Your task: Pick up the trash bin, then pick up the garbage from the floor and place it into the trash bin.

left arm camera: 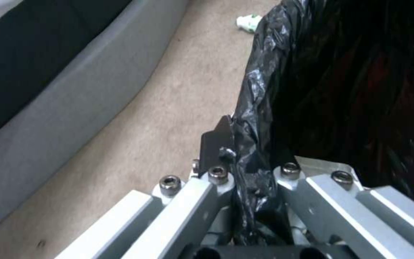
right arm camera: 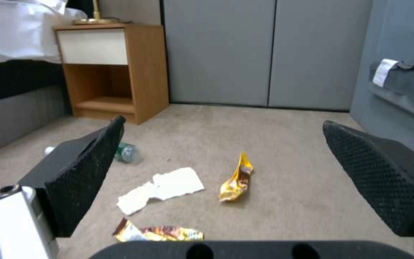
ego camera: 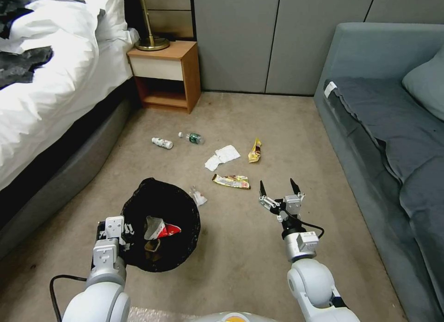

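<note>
Head view first: the trash bin [ego camera: 161, 224] is held off the carpet [ego camera: 259, 114] on the robot's left, its black liner bag [ego camera: 152, 192] folded over the rim, and the left gripper [ego camera: 112, 233] is clamped onto that rim at the near-left side; in the left wrist view the fingers [left arm camera: 215, 144] are seen pinching rim and crinkled bag together. The bin is judged light and fairly stiff, though the liner is thin and slippery, so a hold through the plastic onto the hard rim is the sound one. A red-and-white wrapper [ego camera: 163, 228] already lies inside. Out on the floor, the torn white paper [ego camera: 223, 156] is judged weightless and soft, best pinched at a raised fold. The long yellow wrapper [ego camera: 231, 180] lies flat just ahead of the right gripper [ego camera: 279, 187], whose jaws are spread wide and hold nothing; it is crinkly and slick, so a crease at mid-length is favoured. The upright yellow wrapper [ego camera: 255, 151] offers a standing edge. Two small bottles, green-labelled [ego camera: 192, 137] and white [ego camera: 162, 142], lie beyond, near the nightstand [ego camera: 165, 75]; round and prone to rolling, they are best taken across the body. A small clear scrap [ego camera: 198, 196] lies just beside the bin.
</note>
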